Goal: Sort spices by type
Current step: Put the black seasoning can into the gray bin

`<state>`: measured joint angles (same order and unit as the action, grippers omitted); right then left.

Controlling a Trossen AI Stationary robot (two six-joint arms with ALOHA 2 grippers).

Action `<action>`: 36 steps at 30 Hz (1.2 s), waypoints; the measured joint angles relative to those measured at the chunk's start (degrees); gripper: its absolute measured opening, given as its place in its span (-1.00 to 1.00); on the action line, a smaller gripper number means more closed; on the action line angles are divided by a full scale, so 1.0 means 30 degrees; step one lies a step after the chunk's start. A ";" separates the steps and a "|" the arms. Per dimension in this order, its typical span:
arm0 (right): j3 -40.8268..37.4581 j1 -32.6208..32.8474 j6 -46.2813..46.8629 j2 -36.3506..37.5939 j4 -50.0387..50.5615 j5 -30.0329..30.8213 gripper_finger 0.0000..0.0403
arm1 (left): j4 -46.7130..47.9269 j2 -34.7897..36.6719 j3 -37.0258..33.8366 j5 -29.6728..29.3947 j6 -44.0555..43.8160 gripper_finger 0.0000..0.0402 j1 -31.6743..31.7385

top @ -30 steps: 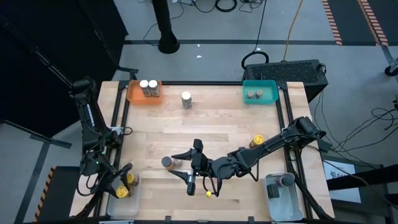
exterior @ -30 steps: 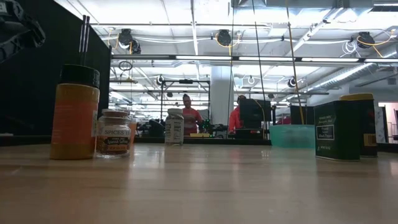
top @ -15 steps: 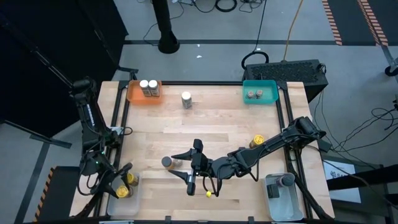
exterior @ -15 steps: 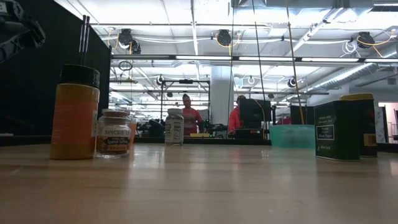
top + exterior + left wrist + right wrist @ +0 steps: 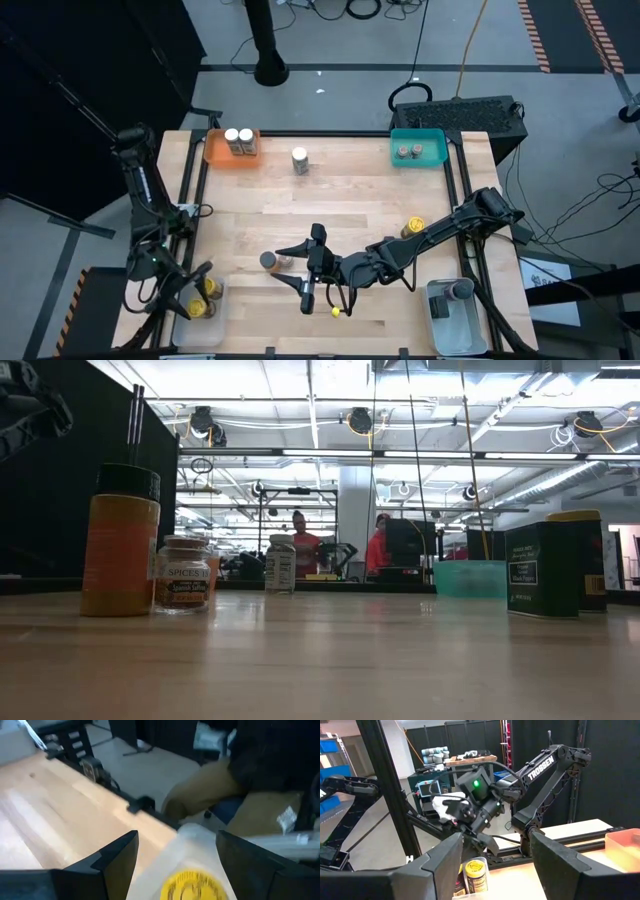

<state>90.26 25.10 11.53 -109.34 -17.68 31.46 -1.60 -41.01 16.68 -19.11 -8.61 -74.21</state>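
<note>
Two dark arms work over the pale wooden table (image 5: 330,215). At the near left corner the left gripper (image 5: 197,290) hangs over a clear rectangular tray (image 5: 196,322), its fingers (image 5: 117,857) standing apart on either side of a yellow-lidded jar (image 5: 197,309) that sits in that tray; a second yellow-topped jar (image 5: 210,288) lies just beside it, partly under the gripper. The right arm reaches across to the middle of the near side, where the right gripper (image 5: 296,268) points toward the left arm, its fingers (image 5: 445,857) spread wide with nothing between them. A grey-lidded brownish jar (image 5: 268,261) stands on the bare wood just beside that gripper, at its far finger. A small yellow piece (image 5: 336,311) hangs from a cable loop, below the right arm's wrist. At the far edge, an orange tray (image 5: 215,152) holds two white-topped pale jars (image 5: 238,138), and another white-topped jar (image 5: 299,160) stands alone on the wood near it. A teal tray (image 5: 432,148) at the far right holds two grey-lidded jars (image 5: 409,152). A gold-lidded jar (image 5: 413,226) stands by the right arm's forearm. A dark-lidded jar (image 5: 459,290) sits in a second clear tray (image 5: 442,325) at the near right corner.
</note>
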 joint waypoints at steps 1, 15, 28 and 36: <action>0.0000 0.0000 0.0000 0.0000 -0.0006 0.0000 0.08 | -0.0101 0.0007 0.0239 -0.0030 0.0004 0.34 0.0006; -0.0004 -0.0679 0.1129 0.0486 0.1751 0.0124 0.08 | 0.2046 -0.0013 0.5752 -0.1771 0.4530 0.35 0.4449; 0.0000 -0.4786 0.8448 0.6464 1.8035 -0.0030 0.08 | 0.3222 -0.2756 0.7266 -0.1226 0.0790 0.28 1.5137; 0.0000 -0.7107 1.1561 0.8213 2.3476 -0.2535 0.08 | 0.4017 -0.5355 0.7259 0.2629 -0.2429 0.07 1.8358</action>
<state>90.26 3.78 46.21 -84.70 52.75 23.86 10.45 -57.08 38.46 -11.22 -15.90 -19.14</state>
